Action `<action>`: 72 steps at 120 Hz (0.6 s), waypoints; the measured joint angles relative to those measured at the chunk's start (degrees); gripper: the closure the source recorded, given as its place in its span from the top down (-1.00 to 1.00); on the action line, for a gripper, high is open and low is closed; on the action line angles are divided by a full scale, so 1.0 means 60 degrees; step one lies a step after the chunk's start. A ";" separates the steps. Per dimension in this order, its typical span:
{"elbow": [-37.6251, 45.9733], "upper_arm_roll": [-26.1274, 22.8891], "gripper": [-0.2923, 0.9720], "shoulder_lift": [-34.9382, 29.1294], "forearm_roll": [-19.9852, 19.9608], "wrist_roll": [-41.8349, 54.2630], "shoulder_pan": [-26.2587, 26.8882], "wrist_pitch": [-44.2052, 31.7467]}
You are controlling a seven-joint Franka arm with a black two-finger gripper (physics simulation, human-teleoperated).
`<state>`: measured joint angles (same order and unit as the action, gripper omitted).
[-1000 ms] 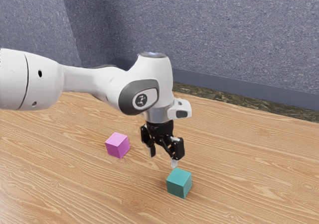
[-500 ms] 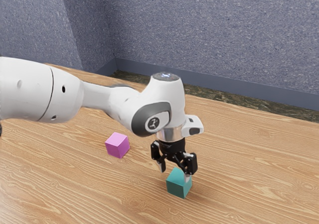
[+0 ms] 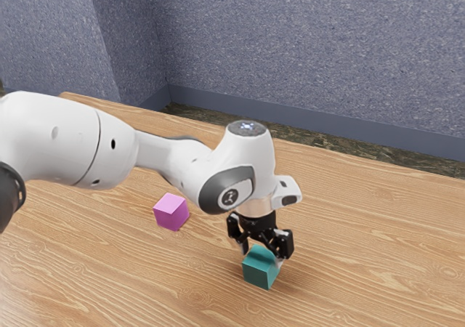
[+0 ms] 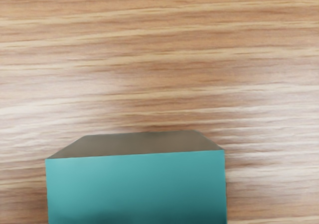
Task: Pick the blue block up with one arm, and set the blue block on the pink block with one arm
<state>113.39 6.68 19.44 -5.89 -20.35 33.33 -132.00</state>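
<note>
The blue block (image 3: 259,270), teal in colour, rests on the wooden table toward the exterior view's right. My gripper (image 3: 260,252) is low over it, open, one finger on each side of the block's top and no visible squeeze. In the wrist view the blue block (image 4: 137,186) lies directly under my hand, its top face large and square to the camera. The pink block (image 3: 171,211) sits on the table apart from it, toward the exterior view's left and a little farther back.
The wooden table (image 3: 378,240) stretches in all directions around both blocks. A dark baseboard and a grey wall (image 3: 327,51) run behind the table's far edge. My white arm (image 3: 109,152) reaches in from the exterior view's left, passing above the pink block.
My hand has moved toward the exterior view's right and come down, from hovering beside the blue block to straddling its top. Neither block has moved.
</note>
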 joint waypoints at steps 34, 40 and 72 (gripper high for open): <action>0.0031 -0.0029 0.42 0.0374 0.0018 -0.0081 0.0031 -0.0134; 0.0031 -0.0030 0.41 0.0407 0.0017 -0.0095 0.0016 -0.0146; 0.0016 -0.0030 0.10 0.0425 0.0008 -0.0188 -0.0004 -0.0181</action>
<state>113.49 6.50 21.99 -5.84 -21.47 33.30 -133.08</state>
